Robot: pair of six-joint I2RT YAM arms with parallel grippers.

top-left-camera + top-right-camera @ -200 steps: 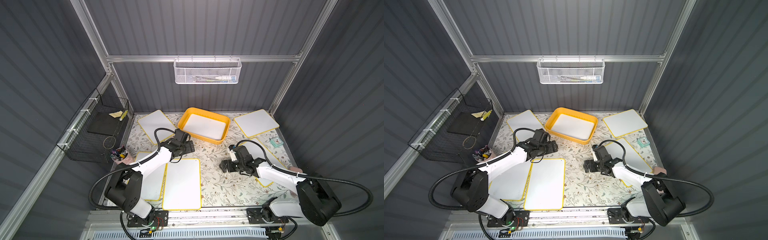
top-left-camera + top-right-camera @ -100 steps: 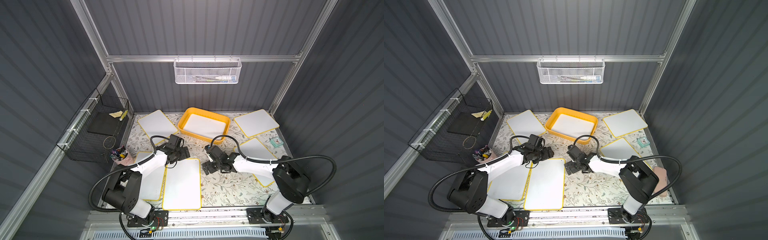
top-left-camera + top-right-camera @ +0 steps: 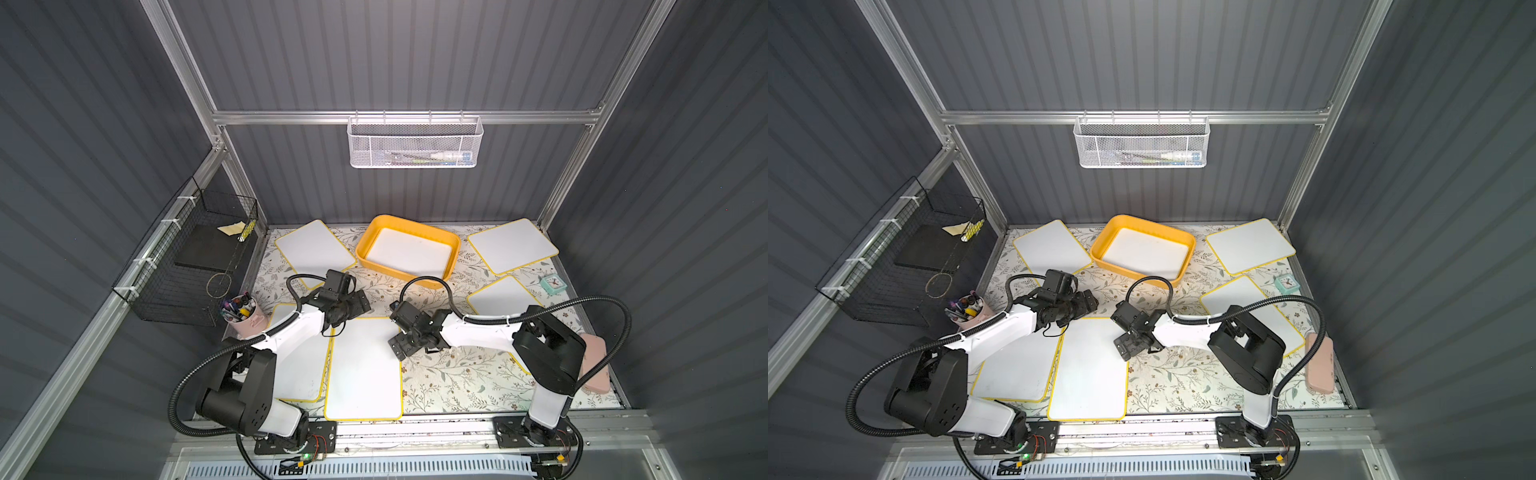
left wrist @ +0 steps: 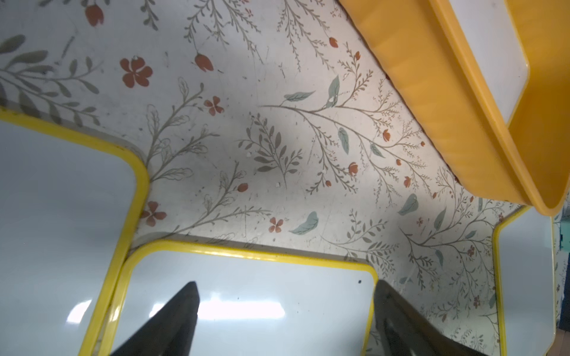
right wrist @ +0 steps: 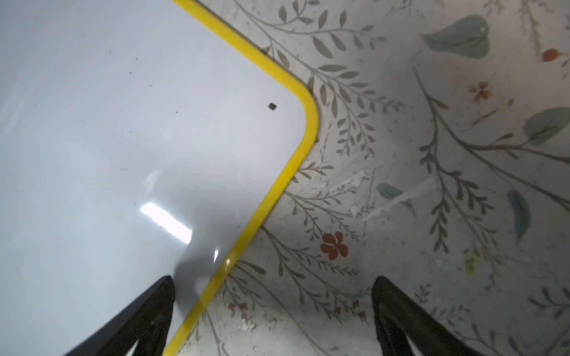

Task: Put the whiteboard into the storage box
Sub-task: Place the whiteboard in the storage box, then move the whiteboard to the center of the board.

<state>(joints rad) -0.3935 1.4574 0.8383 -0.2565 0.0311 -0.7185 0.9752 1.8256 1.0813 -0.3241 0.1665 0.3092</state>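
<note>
A yellow-rimmed whiteboard (image 3: pixel 363 370) (image 3: pixel 1090 374) lies flat at the front centre of the floral mat. My left gripper (image 3: pixel 358 305) (image 3: pixel 1086 306) hangs open at its far edge. In the left wrist view the left gripper (image 4: pixel 285 283) has one finger over the whiteboard (image 4: pixel 246 292) and the other past its corner. My right gripper (image 3: pixel 401 349) (image 3: pixel 1125 347) is open and straddles the board's right edge near the far corner. The right wrist view shows the right gripper (image 5: pixel 271 279) across the whiteboard (image 5: pixel 123 123) rim. The yellow storage box (image 3: pixel 399 272) (image 3: pixel 1142 272) (image 4: pixel 431 92) stands behind, with another white board (image 3: pixel 409 253) inside.
More whiteboards lie at back left (image 3: pixel 313 249), back right (image 3: pixel 511 245), right (image 3: pixel 498 295) and under the left arm (image 3: pixel 299 365). A mint clock (image 3: pixel 552 283), pen cup (image 3: pixel 243 313) and pink case (image 3: pixel 596 365) sit at the sides. A black wire basket (image 3: pixel 195 257) and white mesh basket (image 3: pixel 413 143) hang on the walls.
The right arm has swung left from the right side to the front whiteboard's right edge. The left gripper has drawn back from the box to the board's far edge. Both stayed open.
</note>
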